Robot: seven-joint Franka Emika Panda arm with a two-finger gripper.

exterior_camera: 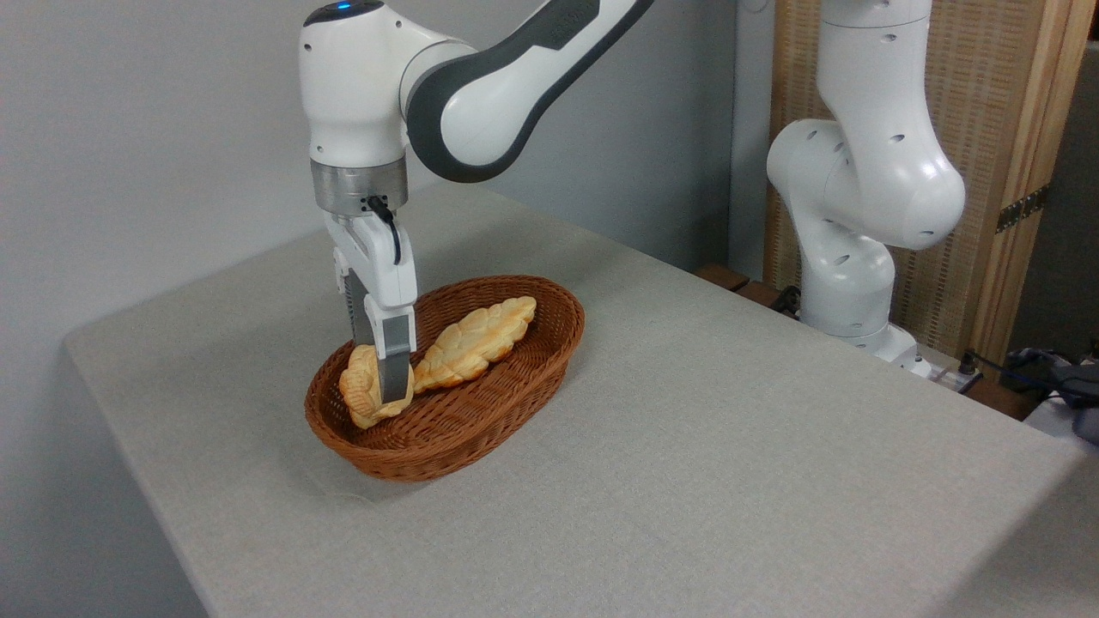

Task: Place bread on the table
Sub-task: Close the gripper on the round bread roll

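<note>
Gripper (388,388) pointing straight down into the wicker basket (515,403), its near finger (394,365) lying across the face of the bread (361,390) — the far finger's tip is hidden, so whether the bun is clamped cannot be told. The bread sits at the basket's left end, just beside the braided loaf (476,342). The basket rests on the table (730,463); the arm's white base (846,292) stands at the far right edge.
</note>
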